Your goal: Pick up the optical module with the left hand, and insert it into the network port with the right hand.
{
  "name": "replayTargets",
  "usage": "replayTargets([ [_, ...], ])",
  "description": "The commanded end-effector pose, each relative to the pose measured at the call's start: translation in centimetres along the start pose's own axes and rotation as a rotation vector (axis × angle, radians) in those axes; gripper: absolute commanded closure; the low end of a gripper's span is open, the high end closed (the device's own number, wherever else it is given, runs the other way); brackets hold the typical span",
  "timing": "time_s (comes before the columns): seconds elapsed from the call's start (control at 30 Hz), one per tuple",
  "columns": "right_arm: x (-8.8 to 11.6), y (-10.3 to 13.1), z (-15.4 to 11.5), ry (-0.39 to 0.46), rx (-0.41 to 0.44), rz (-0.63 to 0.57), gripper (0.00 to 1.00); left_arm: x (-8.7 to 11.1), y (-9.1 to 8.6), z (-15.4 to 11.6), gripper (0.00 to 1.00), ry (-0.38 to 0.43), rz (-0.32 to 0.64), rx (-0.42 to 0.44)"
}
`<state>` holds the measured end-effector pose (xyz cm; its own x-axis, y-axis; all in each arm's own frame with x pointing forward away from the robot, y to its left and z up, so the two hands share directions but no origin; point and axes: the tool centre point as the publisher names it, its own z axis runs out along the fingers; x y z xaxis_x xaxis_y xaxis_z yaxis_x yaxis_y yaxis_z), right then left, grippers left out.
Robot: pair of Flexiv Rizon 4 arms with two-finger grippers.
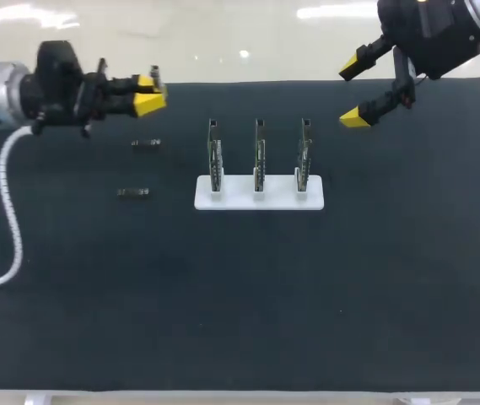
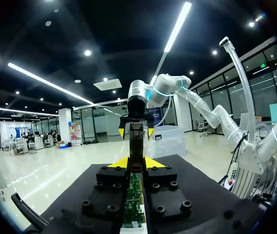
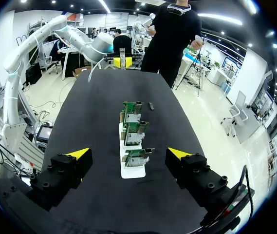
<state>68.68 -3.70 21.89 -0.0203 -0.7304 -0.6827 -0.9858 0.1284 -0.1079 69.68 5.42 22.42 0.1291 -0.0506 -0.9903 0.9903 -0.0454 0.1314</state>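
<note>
A dark, slim optical module (image 2: 137, 141) sticks out ahead between the yellow tips of my left gripper (image 2: 137, 163), which is shut on it. In the head view the left gripper (image 1: 148, 99) hovers over the table's far left, pointing right. Three green network cards (image 1: 259, 156) stand upright in a row on a white stand (image 1: 259, 196) at mid table. My right gripper (image 1: 354, 90) hangs open and empty above the far right. Seen from the right wrist, the right gripper (image 3: 128, 153) has the cards (image 3: 134, 158) ahead of its wide-spread fingers.
Two more small dark modules lie on the black mat left of the stand, one (image 1: 146, 144) farther back and one (image 1: 133, 193) nearer. A white coiled cable (image 1: 9, 202) hangs from my left arm over the mat's left side.
</note>
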Motion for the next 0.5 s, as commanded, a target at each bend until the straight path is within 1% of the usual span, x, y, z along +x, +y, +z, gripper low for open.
replayTargets([
  [0.03,0.0,-0.1,0.1,-0.002,-0.002,-0.001,0.0,0.4,-0.1,2.4,1.0,-0.002,0.004,-0.023],
  [0.07,0.0,-0.1,0.1,-0.002,-0.002,-0.001,0.0,0.6,-0.1,2.9,1.0,0.003,-0.002,-0.005],
  [0.3,0.0,-0.1,0.1,-0.002,-0.002,-0.001,0.0,1.4,0.4,6.4,1.0,0.0,0.023,-0.023],
  [0.5,0.0,-0.1,0.1,-0.002,-0.002,-0.001,0.0,1.9,0.5,8.7,1.0,-0.005,0.03,-0.033],
])
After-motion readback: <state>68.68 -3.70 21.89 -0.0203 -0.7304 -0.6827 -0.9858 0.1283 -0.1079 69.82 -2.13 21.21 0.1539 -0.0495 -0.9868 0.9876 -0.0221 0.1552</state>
